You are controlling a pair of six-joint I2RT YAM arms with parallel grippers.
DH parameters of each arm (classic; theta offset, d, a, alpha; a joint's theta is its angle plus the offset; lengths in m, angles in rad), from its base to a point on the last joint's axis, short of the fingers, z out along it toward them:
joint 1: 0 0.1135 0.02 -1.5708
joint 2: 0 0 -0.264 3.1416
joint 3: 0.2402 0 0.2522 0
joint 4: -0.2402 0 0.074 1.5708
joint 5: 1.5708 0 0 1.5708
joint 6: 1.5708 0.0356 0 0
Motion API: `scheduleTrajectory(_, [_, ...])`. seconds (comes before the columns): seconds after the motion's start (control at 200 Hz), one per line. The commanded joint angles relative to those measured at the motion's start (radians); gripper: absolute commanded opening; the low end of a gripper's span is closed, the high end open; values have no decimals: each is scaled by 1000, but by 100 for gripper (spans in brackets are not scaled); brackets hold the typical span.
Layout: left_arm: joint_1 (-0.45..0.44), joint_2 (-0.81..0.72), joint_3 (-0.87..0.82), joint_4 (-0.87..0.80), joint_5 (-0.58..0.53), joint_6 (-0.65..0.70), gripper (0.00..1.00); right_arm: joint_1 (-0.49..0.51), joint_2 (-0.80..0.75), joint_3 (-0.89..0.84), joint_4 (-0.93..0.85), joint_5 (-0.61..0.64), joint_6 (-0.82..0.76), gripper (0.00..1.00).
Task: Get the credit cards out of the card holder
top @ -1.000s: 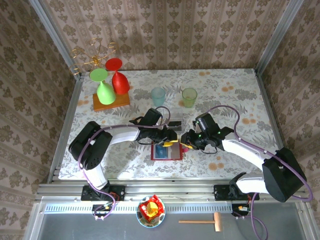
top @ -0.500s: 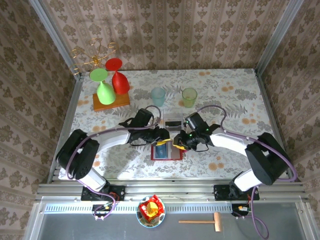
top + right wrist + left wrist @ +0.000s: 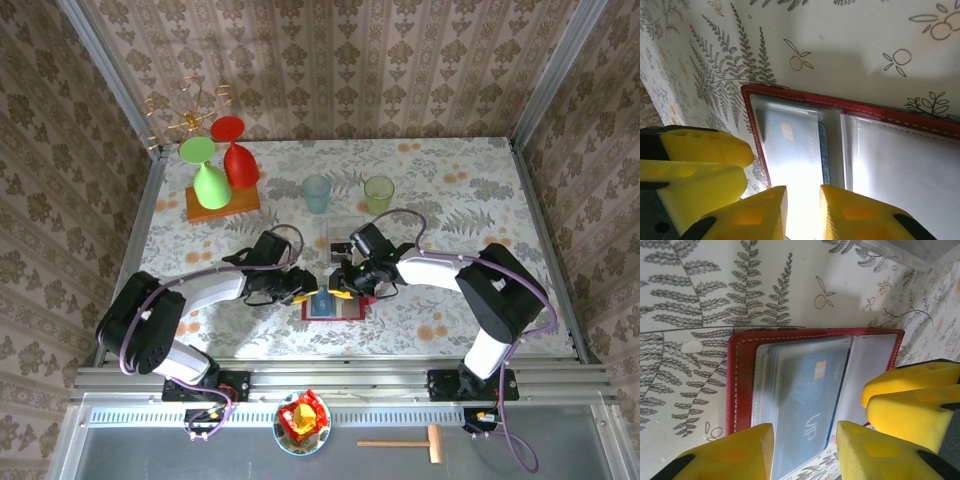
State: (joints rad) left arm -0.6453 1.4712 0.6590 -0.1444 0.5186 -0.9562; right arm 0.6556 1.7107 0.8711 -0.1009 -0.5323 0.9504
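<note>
The red card holder (image 3: 338, 310) lies open on the table, its greyish clear pockets up (image 3: 742, 380) (image 3: 920, 120). A blue credit card (image 3: 805, 405) marked VIP sits inside a clear pocket of the holder; in the right wrist view the blue credit card (image 3: 792, 145) shows pale under glare. My left gripper (image 3: 306, 290) (image 3: 804, 450) is open, one finger over each long side of that card. My right gripper (image 3: 346, 288) (image 3: 803, 215) hangs over the same pocket with a narrow gap between its fingers and nothing in it. Its yellow fingers (image 3: 910, 400) show beside the holder.
A clear square plastic box (image 3: 347, 232) (image 3: 912, 252) stands just behind the holder. A pale blue cup (image 3: 316, 192) and a green cup (image 3: 379, 193) are further back. A green and a red wine glass stand upside down on a wooden board (image 3: 222, 205) at the back left.
Both grippers have moved left across the holder and now meet over its left half. The right gripper's fingers have drawn closer together.
</note>
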Motion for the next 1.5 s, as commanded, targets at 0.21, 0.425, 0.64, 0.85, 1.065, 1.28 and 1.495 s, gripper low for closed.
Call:
scheduleTrajectory(0.21, [12, 31, -31, 19, 2, 20, 37, 20, 35, 28, 29, -29, 26, 23])
scheduleTrajectory(0.425, [22, 35, -34, -5, -4, 34, 37, 29, 49, 37, 29, -26, 33, 22])
scheduleTrajectory(0.64, [26, 43, -37, -3, 4, 37, 37, 30, 60, 41, 16, -22, 26, 22])
scheduleTrajectory(0.85, [28, 49, -39, -1, 7, 40, 37, 35, 63, 46, -15, -5, 15, 22])
scheduleTrajectory(1.065, [29, 50, -43, -4, 9, 44, 36, 36, 64, 56, -58, 17, -7, 22])
scheduleTrajectory(1.28, [30, 45, -46, -5, 10, 43, 36, 36, 67, 67, -95, 37, -30, 22])
scheduleTrajectory(1.495, [30, 43, -47, -4, 12, 43, 36, 36, 73, 66, -96, 41, -35, 23])
